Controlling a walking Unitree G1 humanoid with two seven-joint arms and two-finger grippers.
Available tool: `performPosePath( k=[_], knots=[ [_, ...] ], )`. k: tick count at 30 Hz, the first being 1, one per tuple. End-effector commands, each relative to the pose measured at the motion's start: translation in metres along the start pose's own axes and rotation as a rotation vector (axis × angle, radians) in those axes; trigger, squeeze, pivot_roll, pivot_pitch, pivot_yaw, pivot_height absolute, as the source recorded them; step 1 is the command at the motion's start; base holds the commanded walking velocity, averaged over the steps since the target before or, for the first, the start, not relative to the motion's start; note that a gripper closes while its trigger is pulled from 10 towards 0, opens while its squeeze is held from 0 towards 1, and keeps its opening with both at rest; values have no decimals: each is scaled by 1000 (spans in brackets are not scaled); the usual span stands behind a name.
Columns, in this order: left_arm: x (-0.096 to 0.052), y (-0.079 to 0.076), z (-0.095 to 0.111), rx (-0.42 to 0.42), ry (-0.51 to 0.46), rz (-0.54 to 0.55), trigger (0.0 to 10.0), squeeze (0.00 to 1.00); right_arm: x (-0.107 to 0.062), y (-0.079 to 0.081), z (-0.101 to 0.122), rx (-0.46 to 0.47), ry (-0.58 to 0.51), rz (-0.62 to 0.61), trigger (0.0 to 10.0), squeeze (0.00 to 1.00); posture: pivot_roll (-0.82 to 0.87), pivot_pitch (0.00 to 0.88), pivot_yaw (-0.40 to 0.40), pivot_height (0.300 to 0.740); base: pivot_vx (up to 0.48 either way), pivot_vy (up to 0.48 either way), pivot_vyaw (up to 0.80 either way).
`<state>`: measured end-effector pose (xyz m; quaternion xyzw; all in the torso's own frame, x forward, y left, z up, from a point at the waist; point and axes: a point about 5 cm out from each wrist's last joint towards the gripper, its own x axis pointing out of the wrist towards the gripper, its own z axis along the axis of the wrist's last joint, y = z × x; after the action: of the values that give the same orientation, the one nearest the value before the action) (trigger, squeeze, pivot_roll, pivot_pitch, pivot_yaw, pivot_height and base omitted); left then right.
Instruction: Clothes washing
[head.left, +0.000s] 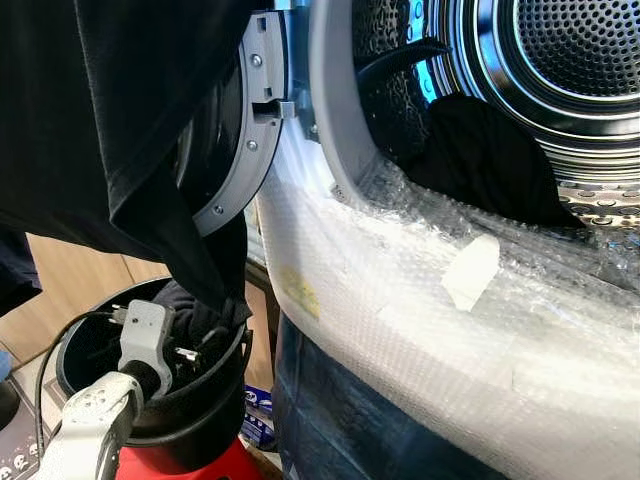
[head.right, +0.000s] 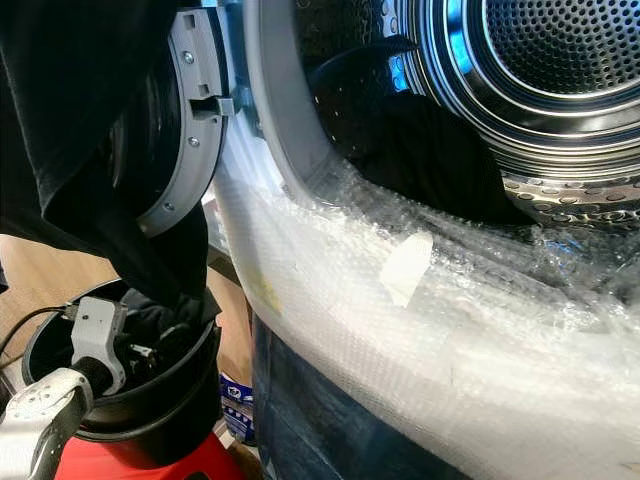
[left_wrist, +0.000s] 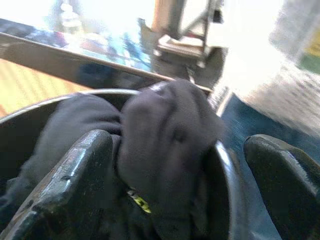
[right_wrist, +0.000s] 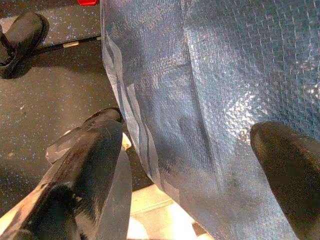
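dark clothes in a black bucket, below an open washer

the left gripper (left_wrist: 175, 190) is held open over the bucket (head.left: 190, 410), the dark clothes (left_wrist: 165, 145) lying between its fingers (left_wrist: 75, 175); the right gripper (right_wrist: 200, 180) is spread beside blue wrap (right_wrist: 200, 75).

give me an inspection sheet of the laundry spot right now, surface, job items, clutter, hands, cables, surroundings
Surface: bubble wrap covers the washer front below the door opening; a strip of pale tape is stuck on it.
Job's things: steel drum open, with a dark garment lying at its mouth; black bucket of dark clothes on a red base; another black garment hangs down over the open door to the bucket.
Clutter: a patterned blue item on the floor by the bucket, too small to identify.
Hands: left hand open over the bucket's clothes; right hand open, low beside the wrapped blue panel.
Cables: black cable loops beside the bucket.
Surroundings: dark speckled floor.
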<state>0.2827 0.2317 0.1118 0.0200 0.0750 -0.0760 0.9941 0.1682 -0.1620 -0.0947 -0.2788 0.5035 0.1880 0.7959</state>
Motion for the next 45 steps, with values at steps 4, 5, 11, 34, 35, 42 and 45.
performPosePath(
  k=[4, 5, 11, 34, 35, 42, 45],
  knots=[
    [-3, 39, -8, -92, 3, 294, 10000, 0, 0, 0, 2, 14, -3, -7, 10000, 0, 215, 0, -11, 740, 0, 0, 0],
    [-3, 39, -8, -92, 3, 294, 10000, 0, 0, 0, 2, 14, -3, -7, 10000, 0, 215, 0, -11, 740, 0, 0, 0],
    [-7, 32, -42, -84, 183, 135, 10000, 0, 0, 0, 1, 19, -1, -9, 10000, 0, 206, 0, -7, 740, 0, 0, 0],
    [-94, 55, -79, -27, 806, 101, 10000, 0, 0, 1, -3, -7, 3, -1, 10000, 0, 233, 0, -8, 740, 0, 0, 0],
    [-98, 55, -79, -14, 824, 95, 10000, 0, 0, 1, -3, -7, 4, -1, 10000, 0, 235, 0, -7, 740, 0, 0, 0],
    [-120, 49, -75, 23, 889, 22, 10000, 0, 0, 3, -4, -8, 7, 2, 10000, 0, 241, 0, 3, 740, 0, 0, 0],
    [-124, 51, -74, 25, 893, 43, 10000, 0, 0, 3, -4, -9, 6, 3, 10000, 0, 244, 0, 4, 740, 0, 0, 0]
  ],
)
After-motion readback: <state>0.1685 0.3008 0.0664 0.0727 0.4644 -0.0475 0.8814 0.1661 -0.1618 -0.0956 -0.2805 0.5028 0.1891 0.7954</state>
